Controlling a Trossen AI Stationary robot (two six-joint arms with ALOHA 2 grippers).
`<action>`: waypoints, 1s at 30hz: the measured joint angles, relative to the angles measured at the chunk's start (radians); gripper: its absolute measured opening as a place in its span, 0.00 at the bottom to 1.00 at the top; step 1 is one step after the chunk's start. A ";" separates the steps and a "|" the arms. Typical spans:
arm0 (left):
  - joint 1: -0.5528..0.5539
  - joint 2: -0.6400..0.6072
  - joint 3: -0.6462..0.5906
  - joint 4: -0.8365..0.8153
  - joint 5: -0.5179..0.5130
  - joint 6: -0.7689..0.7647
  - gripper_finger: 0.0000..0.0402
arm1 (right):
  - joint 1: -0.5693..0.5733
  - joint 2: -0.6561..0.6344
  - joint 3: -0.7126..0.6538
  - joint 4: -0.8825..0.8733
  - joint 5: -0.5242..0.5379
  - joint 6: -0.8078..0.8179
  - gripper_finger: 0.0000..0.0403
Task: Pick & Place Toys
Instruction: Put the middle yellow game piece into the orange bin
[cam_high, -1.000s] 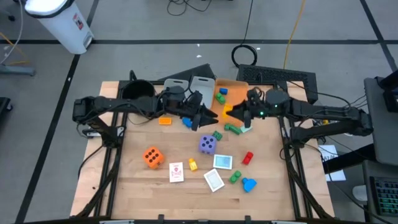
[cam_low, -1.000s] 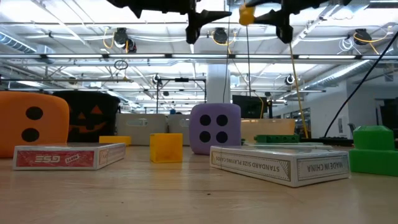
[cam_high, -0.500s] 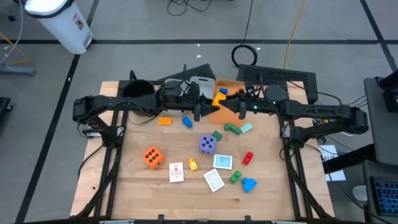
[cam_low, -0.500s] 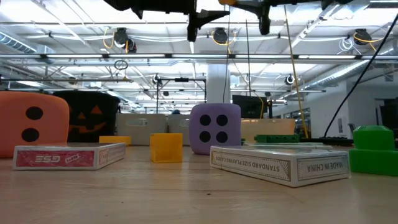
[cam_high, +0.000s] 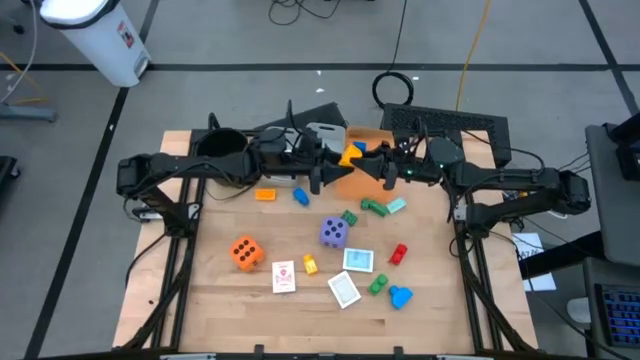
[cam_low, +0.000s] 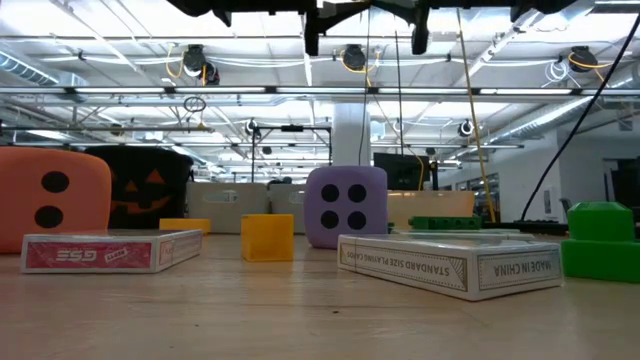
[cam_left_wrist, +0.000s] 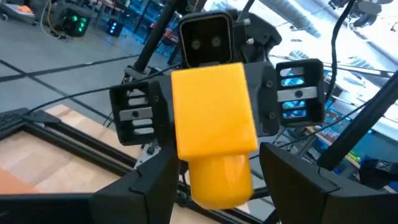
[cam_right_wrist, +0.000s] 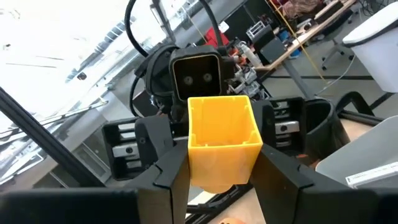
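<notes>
A yellow plastic block is held in the air between my two grippers, over the far middle of the table. My right gripper is shut on it. My left gripper faces it, open, with a finger on each side of the block's round stud end; I cannot tell if it touches. Loose toys lie on the table: an orange die, a purple die, cards and small blocks. My right gripper pinches the yellow block's two side walls between its two fingers, at the block's hollow open end. The fingers come level from the table's right. The block is lifted clear of the table and points toward my left gripper.
An orange bin, a grey bin and a black pot stand along the far edge. An orange block, a blue block and a green block lie below the grippers. More cards lie nearer.
My right gripper has gone up and toward the table's far left with the yellow block. My left gripper has risen and gone toward the far edge. The two now face each other with the block between them.
</notes>
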 joint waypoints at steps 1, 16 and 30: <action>0.004 -0.002 0.000 -0.007 0.001 0.000 0.57 | 0.000 0.000 -0.001 0.001 0.001 0.002 0.32; 0.033 -0.003 0.000 -0.034 0.033 -0.034 0.57 | -0.032 0.000 -0.006 0.015 -0.009 0.026 0.32; 0.039 -0.003 0.000 -0.050 0.036 -0.031 0.32 | -0.032 -0.001 -0.006 0.006 -0.004 0.023 0.32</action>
